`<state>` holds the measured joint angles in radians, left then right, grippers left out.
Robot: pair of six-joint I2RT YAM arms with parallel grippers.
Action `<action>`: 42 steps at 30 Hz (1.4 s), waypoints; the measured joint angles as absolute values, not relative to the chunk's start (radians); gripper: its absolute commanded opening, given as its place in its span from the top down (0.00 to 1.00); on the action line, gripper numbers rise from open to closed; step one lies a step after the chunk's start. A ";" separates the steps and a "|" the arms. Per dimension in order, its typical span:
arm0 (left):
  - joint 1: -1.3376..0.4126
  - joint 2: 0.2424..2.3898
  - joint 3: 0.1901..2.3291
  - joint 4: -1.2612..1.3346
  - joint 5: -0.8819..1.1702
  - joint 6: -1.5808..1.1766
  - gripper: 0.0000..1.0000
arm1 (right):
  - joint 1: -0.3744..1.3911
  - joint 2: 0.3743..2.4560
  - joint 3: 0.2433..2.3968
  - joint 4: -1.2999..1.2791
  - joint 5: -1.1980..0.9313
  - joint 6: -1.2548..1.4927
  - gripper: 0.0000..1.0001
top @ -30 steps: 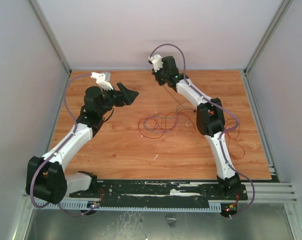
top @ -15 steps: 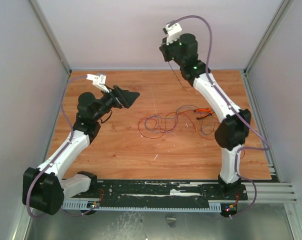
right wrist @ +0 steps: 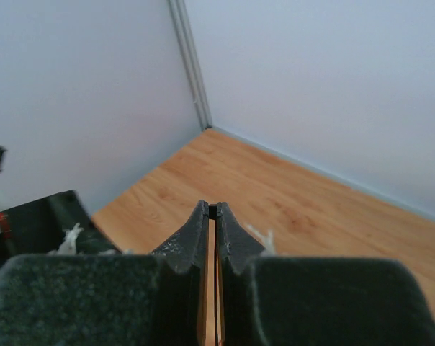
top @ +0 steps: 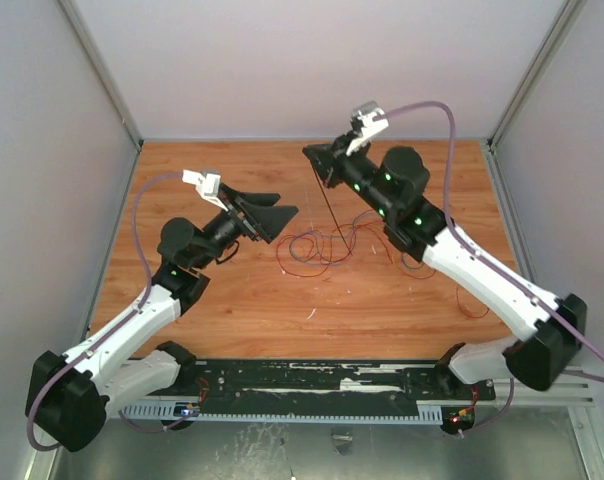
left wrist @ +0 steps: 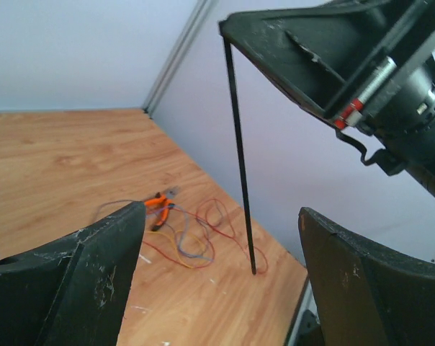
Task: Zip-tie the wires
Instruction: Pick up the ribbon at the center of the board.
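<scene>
Your right claw [top: 314,158] is pinching the top end of the zip tie [top: 324,200]. Its two fingers [right wrist: 192,234] are pressing almost flat together, with only a sliver of the strip showing between them. The strip is hanging straight down from that grip, nearly upright in the left wrist view. Its lower tip is ending among the red loops of the wires [top: 322,245], and you cannot tell whether it is touching them or the wood.

Your left claw [top: 287,204] is standing wide and holding nothing. It is pointing toward the right claw from the left and hovering above the table [top: 232,300]. In its own camera the zip tie [left wrist: 239,158] is hanging between the two spread fingers [left wrist: 95,274], farther out than their tips and apart from both.

The wires [left wrist: 196,238] are lying loose on the wooden table near its middle, below and between the two claws. The orange-handled pliers [left wrist: 158,204] are lying at the far edge of the tangle, touching the strands.
</scene>
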<state>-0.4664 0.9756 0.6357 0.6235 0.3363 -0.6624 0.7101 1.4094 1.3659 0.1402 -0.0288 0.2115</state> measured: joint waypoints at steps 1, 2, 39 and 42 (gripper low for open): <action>-0.488 0.970 0.626 0.634 0.324 -0.663 0.08 | 0.726 1.372 1.326 0.152 -0.023 0.233 1.00; -0.511 0.967 0.621 0.642 0.308 -0.663 0.09 | 0.738 1.336 1.290 0.163 -0.015 0.253 1.00; -0.767 1.108 0.670 0.753 0.149 -0.606 0.94 | 0.929 1.124 1.029 0.244 0.261 0.379 1.00; -0.767 1.108 0.672 0.749 0.146 -0.603 0.97 | 0.929 1.125 1.029 0.244 0.268 0.374 1.00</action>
<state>-0.7673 1.1080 0.6716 0.7486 0.1463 -0.6029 0.9291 1.1252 1.0290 0.2443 0.2680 0.3740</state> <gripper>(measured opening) 0.059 0.037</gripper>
